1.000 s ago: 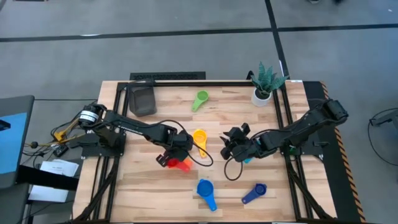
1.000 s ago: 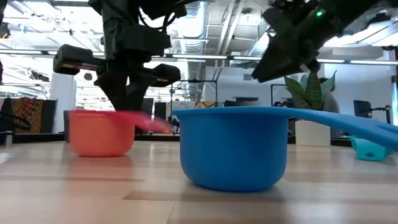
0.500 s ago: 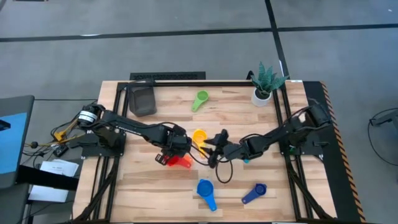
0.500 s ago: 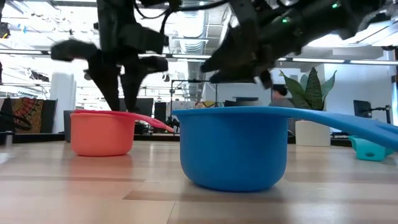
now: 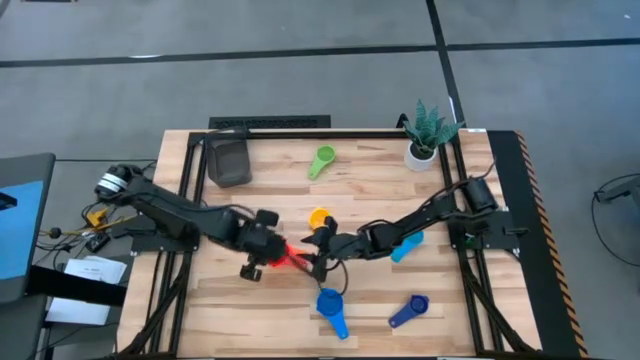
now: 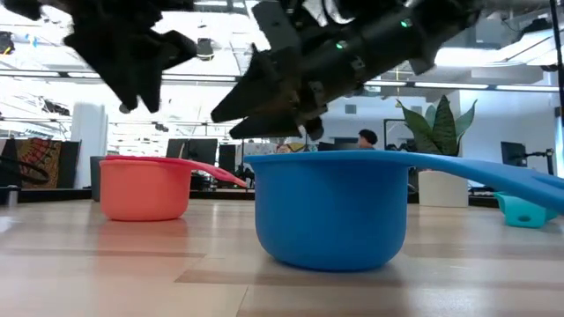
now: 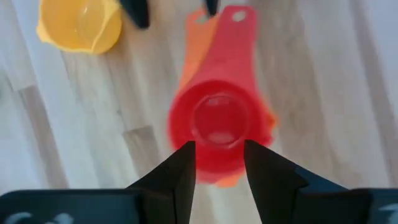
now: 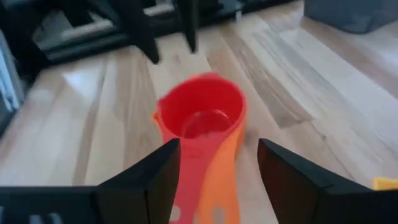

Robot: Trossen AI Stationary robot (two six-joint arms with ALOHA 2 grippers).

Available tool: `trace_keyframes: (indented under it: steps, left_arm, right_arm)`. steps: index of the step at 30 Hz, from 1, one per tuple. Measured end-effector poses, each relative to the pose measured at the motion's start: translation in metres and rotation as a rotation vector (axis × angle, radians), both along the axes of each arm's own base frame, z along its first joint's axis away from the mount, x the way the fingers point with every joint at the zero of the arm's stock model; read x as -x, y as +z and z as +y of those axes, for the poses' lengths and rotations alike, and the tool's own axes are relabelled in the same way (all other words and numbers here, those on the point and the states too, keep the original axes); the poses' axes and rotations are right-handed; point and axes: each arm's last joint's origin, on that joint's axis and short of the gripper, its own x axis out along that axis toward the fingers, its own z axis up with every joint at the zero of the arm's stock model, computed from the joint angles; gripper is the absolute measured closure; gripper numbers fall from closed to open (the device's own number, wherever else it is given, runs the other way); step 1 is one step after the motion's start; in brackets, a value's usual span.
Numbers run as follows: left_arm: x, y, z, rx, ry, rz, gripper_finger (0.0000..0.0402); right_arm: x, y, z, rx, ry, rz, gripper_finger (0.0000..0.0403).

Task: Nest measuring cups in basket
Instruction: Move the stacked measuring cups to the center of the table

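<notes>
Jaws first: the left gripper (image 5: 262, 262), at lower centre-left of the high view, has its fingers spread and holds nothing; a second ago it sat right over the red cup (image 5: 291, 259), and it has since backed off toward the left, leaving the red cup seated inside the orange cup (image 7: 267, 118) on the desk (image 5: 220, 310). Just right of that pair, the right gripper (image 5: 318, 252) has swept in from the right half of the frame and now faces the stacked cups handle-first, jaws wide and empty. This is not a handover: neither arm holds the nested pair. Above it lies the yellow cup (image 5: 318, 217); the green cup (image 5: 322, 160) sits higher up, the blue cup (image 5: 330, 304) and dark blue cup (image 5: 409, 309) lower, the light blue cup (image 5: 406, 247) to the right. Far upper left, the basket (image 5: 229, 161) holds no cups that I can see, so most of the task remains.
</notes>
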Motion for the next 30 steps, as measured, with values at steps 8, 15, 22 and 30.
trace_keyframes:
  steps: [8, 15, 22, 30]
  left_arm:
    - [0.021, -0.021, -0.023, 0.017, 0.099, -0.074, 0.0276]
    - [0.014, -0.015, -0.044, 0.060, 0.138, -0.328, 0.0276]
    - [0.002, -0.025, -0.061, -0.027, 0.049, -0.414, 0.0279]
    - [-0.009, -0.057, -0.073, 0.007, -0.024, -0.317, 0.0372]
  right_arm:
    - [-0.020, 0.014, 0.012, 0.152, 0.123, 0.067, 0.0154]
    - [-0.021, 0.015, 0.000, 0.186, 0.026, 0.150, 0.0133]
    - [-0.022, 0.005, -0.027, 0.165, -0.042, 0.235, 0.0159]
    - [-0.024, 0.006, -0.030, 0.165, -0.016, 0.229, 0.0274]
